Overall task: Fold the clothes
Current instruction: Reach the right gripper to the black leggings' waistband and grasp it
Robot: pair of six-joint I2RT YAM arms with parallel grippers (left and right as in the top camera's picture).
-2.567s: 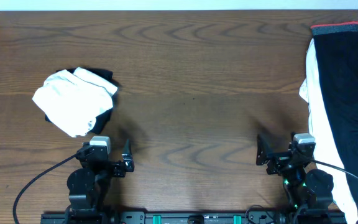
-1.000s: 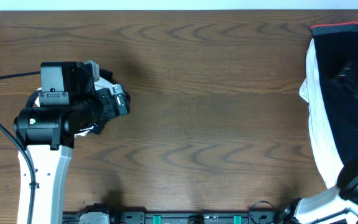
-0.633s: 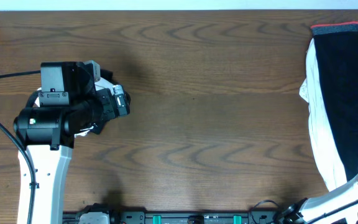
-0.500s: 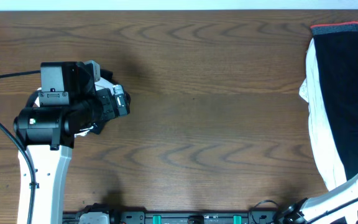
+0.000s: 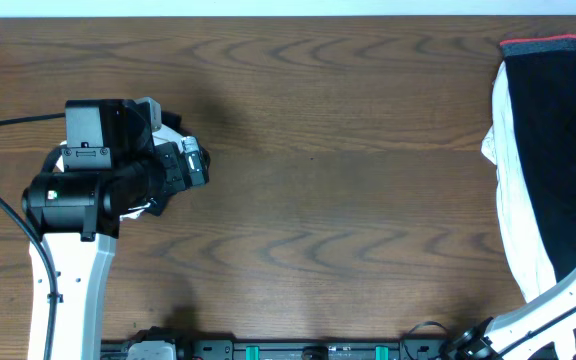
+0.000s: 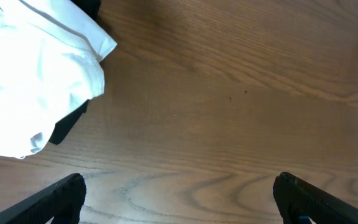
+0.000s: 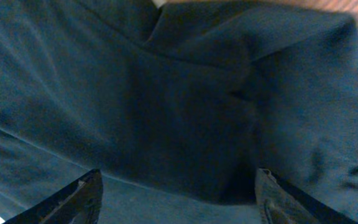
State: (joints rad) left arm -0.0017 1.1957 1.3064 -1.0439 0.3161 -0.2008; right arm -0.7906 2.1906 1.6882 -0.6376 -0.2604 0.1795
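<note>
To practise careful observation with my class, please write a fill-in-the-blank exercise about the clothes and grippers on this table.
The black trousers lie along the ____ edge of the table.
Their waistband is edged in ____.
The open left gripper hovers near a ____ garment.
Missing words: right, red, white.
</note>
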